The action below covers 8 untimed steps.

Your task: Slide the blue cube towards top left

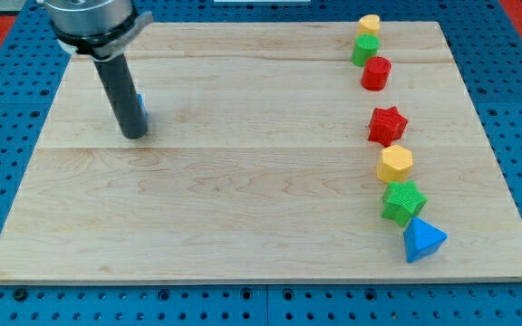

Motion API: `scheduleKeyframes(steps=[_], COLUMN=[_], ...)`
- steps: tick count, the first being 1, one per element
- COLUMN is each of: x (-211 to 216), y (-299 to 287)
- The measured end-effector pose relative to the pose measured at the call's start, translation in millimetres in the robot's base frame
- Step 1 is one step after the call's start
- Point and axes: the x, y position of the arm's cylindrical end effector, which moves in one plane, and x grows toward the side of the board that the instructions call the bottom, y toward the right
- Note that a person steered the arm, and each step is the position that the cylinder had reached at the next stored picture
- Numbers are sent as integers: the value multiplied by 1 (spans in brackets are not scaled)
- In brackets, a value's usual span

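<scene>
Blue is barely showing: the blue cube (140, 109) is peeking out as a thin sliver from behind the dark rod, in the left part of the wooden bench (243, 208), near its top-left area but not yet in the corner. My tip (134, 136) is resting on the wood right against the cube, sitting in front of it and hiding most of it from the camera. The arm is carrying no hand at all, only this rod, so nothing is being gripped; the block is merely being nudged.

To finish well, the tip should probably be working from the cube's lower-right side, pressing through its middle so the block is travelling straight toward the view's top left rather than spinning off to one side. How squarely the tip is meeting the cube cannot be judged here, since the rod is covering the contact.

Well apart, down the view's right, seven other blocks are standing in a loose column: a yellow block (368, 23), a green block (364, 48), a red cylinder (375, 72), a red star (387, 124), a yellow hexagon (394, 164), a green star-like block (402, 202) and a blue pyramid-like block (422, 240). That is making two red, two yellow, two green and two blue.
</scene>
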Motion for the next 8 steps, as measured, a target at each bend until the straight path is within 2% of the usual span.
scheduleKeyframes(steps=[2, 3, 5, 8], x=[-54, -69, -70, -100], y=[-15, -45, -33, -32])
